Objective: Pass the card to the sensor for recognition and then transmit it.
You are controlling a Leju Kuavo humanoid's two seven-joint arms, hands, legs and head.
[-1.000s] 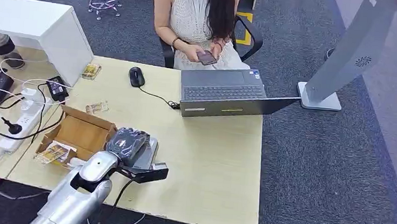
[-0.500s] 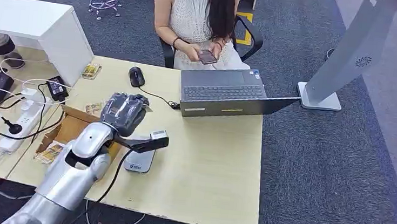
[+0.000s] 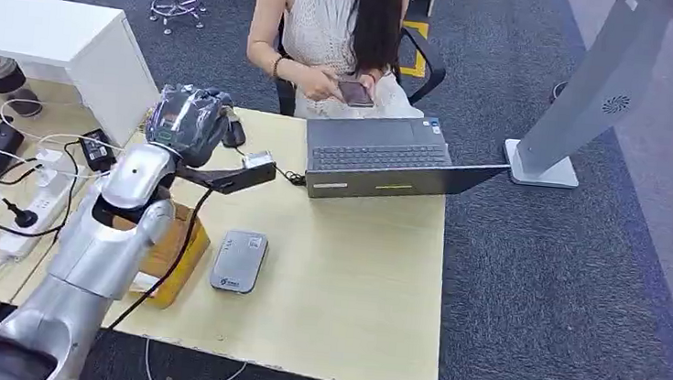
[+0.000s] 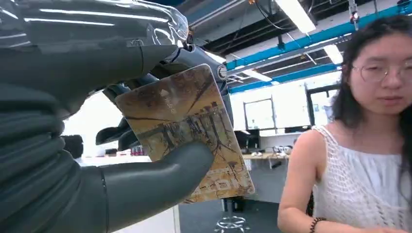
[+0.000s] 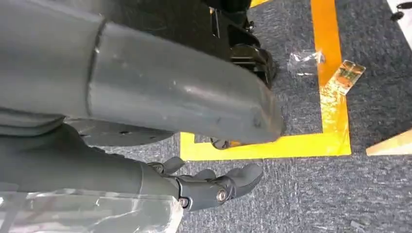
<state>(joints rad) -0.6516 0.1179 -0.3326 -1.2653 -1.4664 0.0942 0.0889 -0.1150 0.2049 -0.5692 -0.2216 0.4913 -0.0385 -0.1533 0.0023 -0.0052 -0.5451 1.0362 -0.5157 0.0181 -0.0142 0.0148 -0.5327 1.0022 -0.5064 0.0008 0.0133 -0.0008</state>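
My left hand (image 3: pixel 187 122) is raised above the far left part of the desk, near the mouse. In the left wrist view its thumb (image 4: pixel 160 179) and fingers pinch a brown and gold patterned card (image 4: pixel 187 128), held upright facing the seated person (image 4: pixel 374 145). The grey card sensor (image 3: pixel 239 261) lies flat on the desk, nearer to me than the hand and apart from it. My right hand (image 5: pixel 214 187) hangs over the carpet, fingers apart and holding nothing.
A person (image 3: pixel 338 25) sits behind the open laptop (image 3: pixel 380 157), looking at a phone. A cardboard box (image 3: pixel 176 245) lies beside my left arm. Cables and a power strip (image 3: pixel 32 209) lie at the left. A loose card (image 5: pixel 346 74) lies on the floor tape.
My left hand has lifted off the card sensor and swung up and away toward the far side of the desk, carrying the card. The sensor now lies uncovered.
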